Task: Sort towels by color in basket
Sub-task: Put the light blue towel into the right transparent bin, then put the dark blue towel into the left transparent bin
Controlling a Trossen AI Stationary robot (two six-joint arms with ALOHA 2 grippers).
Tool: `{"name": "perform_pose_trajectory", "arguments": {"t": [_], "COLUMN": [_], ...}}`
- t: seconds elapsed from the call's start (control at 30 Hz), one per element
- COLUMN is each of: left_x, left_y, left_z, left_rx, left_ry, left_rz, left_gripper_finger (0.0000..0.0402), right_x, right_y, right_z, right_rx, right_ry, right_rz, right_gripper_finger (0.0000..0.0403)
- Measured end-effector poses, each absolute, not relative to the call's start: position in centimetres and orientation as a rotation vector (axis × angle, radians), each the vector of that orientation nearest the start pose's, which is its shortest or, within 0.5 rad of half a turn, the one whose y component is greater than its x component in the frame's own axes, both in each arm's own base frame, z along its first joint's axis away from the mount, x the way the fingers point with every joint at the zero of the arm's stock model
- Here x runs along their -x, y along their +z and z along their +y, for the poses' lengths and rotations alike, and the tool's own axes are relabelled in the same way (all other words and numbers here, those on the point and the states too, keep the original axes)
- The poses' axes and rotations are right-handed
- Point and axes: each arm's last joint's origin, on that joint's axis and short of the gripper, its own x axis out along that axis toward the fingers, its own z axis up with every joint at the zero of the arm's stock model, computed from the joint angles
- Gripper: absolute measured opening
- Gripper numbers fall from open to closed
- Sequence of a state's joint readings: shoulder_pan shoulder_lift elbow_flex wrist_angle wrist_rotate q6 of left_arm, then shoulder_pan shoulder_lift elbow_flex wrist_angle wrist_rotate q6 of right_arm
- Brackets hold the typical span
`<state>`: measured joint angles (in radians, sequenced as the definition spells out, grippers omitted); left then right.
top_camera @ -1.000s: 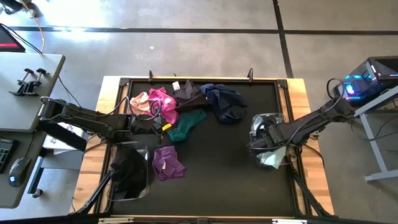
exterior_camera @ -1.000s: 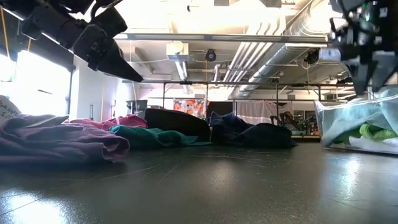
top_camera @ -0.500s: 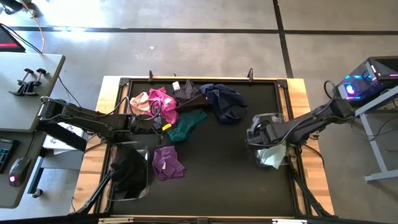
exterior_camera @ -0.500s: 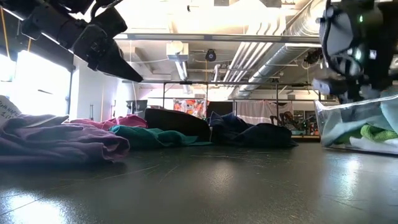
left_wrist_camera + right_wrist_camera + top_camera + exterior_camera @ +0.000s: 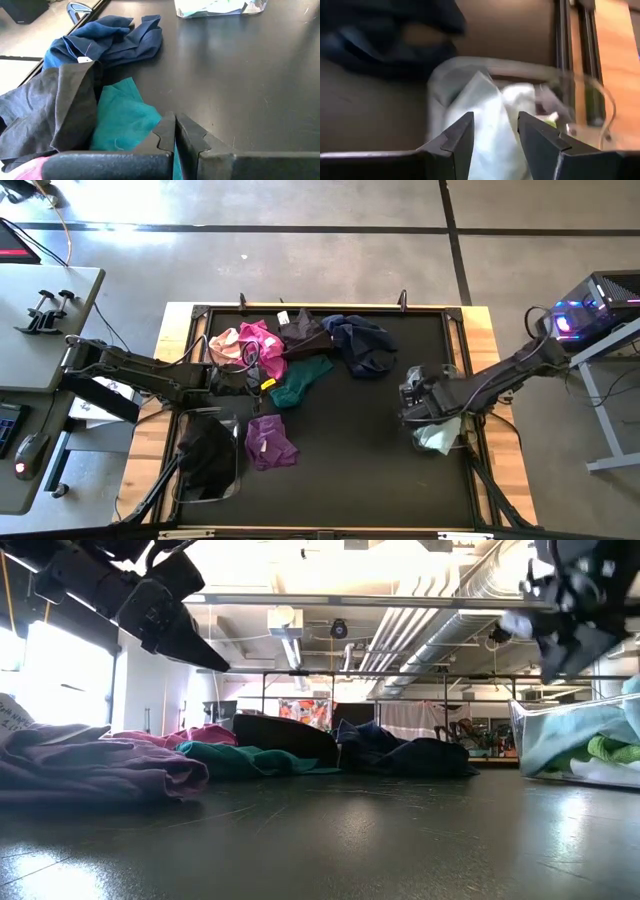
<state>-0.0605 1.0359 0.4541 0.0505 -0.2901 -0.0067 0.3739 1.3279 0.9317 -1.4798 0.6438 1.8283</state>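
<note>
Two arms are working over one black table [image 5: 350,470], and two clear baskets are sitting on it: one at the left front [image 5: 208,455] holding a black towel [image 5: 205,450], one at the right [image 5: 440,405] holding pale towels.

Six towels are lying loose on the mat. Five are bunching together at the back: a pale pink one [image 5: 224,340], a magenta one [image 5: 263,345], a dark grey one [image 5: 303,330], a navy one [image 5: 362,343] and a teal one [image 5: 302,380]. The teal towel is stretching diagonally, its long axis running from the grey towel toward the left front. The sixth, purple [image 5: 268,442], is lying alone just beside the left basket, roughly square with no clear direction.

In the right basket a pale mint towel [image 5: 485,120] is lying on top, with a lime one [image 5: 612,748] showing through the wall in the low view; I cannot count more there.

The left gripper [image 5: 175,131] is hanging at the left edge of the pile, its jaws clenched together on nothing, the teal towel lying just ahead of and beside its tips, the grey one farther to the side.

The right gripper [image 5: 494,131] is hovering above the right basket with its jaws parted and empty, the mint towel lying directly beyond the gap between them.
</note>
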Motion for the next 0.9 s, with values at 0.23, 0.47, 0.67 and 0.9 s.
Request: {"name": "perform_pose_trajectory", "arguments": {"t": [0.23,0.47,0.67,0.9], "left_x": [-20.6,-20.6,-20.6,-20.6], "left_y": [19.8,19.9,19.9,19.9], "left_z": [-0.4,-0.4,-0.4,-0.4], "left_rx": [-0.086,-0.086,-0.085,-0.085], "left_ry": [0.226,0.225,0.226,0.226], "left_rz": [0.523,0.514,0.509,0.509], "left_gripper_finger": [0.0,0.0,0.0,0.0], "right_x": [-20.7,-24.9,-27.1,-29.4], "right_y": [24.9,24.3,23.2,17.7], "right_z": [5.6,3.0,-2.4,-6.9], "right_rx": [-0.288,-0.214,-0.274,-0.285], "right_ry": [-1.088,-0.885,-0.746,-0.764], "right_rz": [0.564,0.599,0.665,0.843], "right_gripper_finger": [0.0149,0.0177,0.0243,0.026]}}
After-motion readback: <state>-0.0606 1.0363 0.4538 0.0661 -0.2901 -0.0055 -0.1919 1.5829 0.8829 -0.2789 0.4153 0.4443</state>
